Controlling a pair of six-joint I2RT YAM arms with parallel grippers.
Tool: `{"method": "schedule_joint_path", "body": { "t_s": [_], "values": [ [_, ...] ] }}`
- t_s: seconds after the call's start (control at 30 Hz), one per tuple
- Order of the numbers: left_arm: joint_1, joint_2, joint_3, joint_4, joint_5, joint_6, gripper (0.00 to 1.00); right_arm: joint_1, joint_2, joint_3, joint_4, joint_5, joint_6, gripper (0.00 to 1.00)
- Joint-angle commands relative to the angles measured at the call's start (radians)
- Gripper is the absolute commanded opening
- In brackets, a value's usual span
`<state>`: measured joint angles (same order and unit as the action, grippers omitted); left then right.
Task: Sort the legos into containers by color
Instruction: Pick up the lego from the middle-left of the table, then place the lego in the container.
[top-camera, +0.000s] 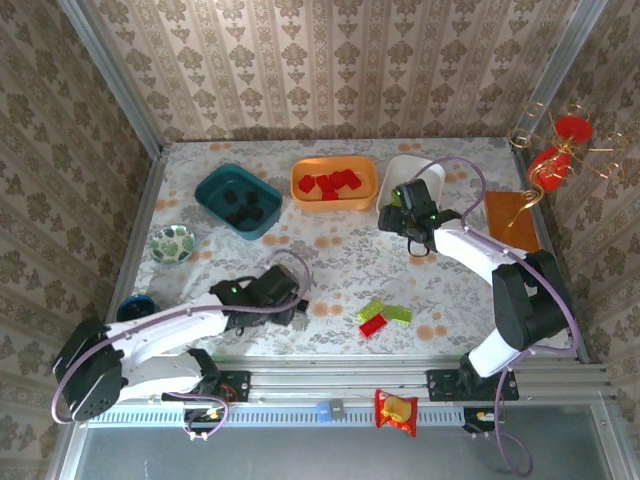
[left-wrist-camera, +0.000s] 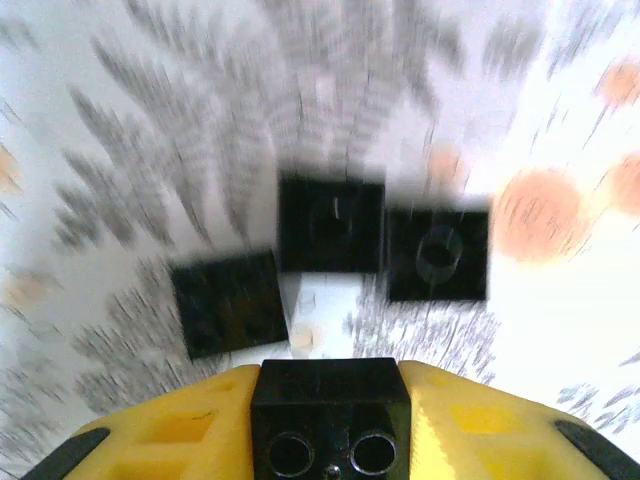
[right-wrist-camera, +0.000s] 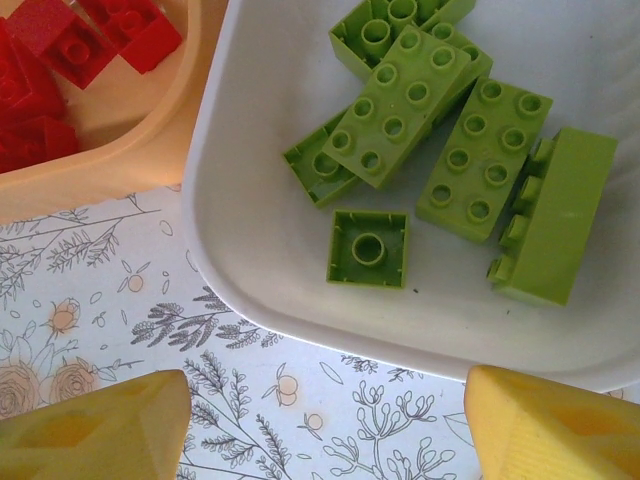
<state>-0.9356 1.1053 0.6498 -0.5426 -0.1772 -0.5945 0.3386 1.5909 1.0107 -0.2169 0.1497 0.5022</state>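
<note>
While your left hand (left-wrist-camera: 330, 388) clamps a small black plastic brick (left-wrist-camera: 330, 420) well left of the shallow white plastic tray (right-wrist-camera: 255, 255), your right hand (right-wrist-camera: 328, 425) hangs over its rim, fingers apart.

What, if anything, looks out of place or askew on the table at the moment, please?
A red-and-yellow snack packet lies on the front frame, off the cloth. In the white tray, one square lime brick lies upside down and one oblong lime brick rests on its side.

Teal tray (top-camera: 213, 184): black legos (top-camera: 250, 205). Orange tray (top-camera: 335, 204): red legos (top-camera: 330, 183). White tray (right-wrist-camera: 255, 250): lime legos (right-wrist-camera: 410, 95). Floral tablecloth (top-camera: 340, 262).
</note>
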Motion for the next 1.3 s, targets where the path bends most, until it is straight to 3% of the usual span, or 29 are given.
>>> {"method": "schedule_joint_path", "body": {
  "t_s": [0.0, 0.13, 0.37, 0.47, 0.77, 0.93, 1.1, 1.27],
  "values": [
    [0.116, -0.032, 0.090, 0.065, -0.048, 0.107, 0.37, 0.005, -0.039, -0.020, 0.007, 0.004, 0.025, 0.74],
    [0.275, 0.024, 0.181, 0.226, -0.043, 0.169, 0.37, 0.014, -0.052, -0.022, -0.004, 0.007, 0.030, 0.74],
    [0.517, 0.327, 0.382, 0.377, -0.087, 0.219, 0.36, 0.044, -0.069, -0.032, -0.028, 0.022, 0.027, 0.74],
    [0.578, 0.450, 0.461, 0.415, -0.071, 0.220, 0.36, 0.052, -0.078, -0.040, -0.033, 0.024, 0.029, 0.74],
    [0.647, 0.726, 0.691, 0.343, -0.062, 0.282, 0.41, 0.084, -0.110, -0.071, -0.030, -0.006, 0.030, 0.74],
    [0.668, 0.824, 0.792, 0.262, -0.039, 0.289, 0.52, 0.122, -0.133, -0.093, -0.029, -0.036, 0.009, 0.74],
    [0.675, 0.762, 0.751, 0.298, 0.029, 0.238, 0.73, 0.169, -0.165, -0.118, -0.014, -0.075, -0.015, 0.74],
    [0.662, 0.592, 0.639, 0.361, 0.107, 0.149, 0.81, 0.236, -0.180, -0.111, 0.011, -0.148, -0.066, 0.75]
  ]
}}
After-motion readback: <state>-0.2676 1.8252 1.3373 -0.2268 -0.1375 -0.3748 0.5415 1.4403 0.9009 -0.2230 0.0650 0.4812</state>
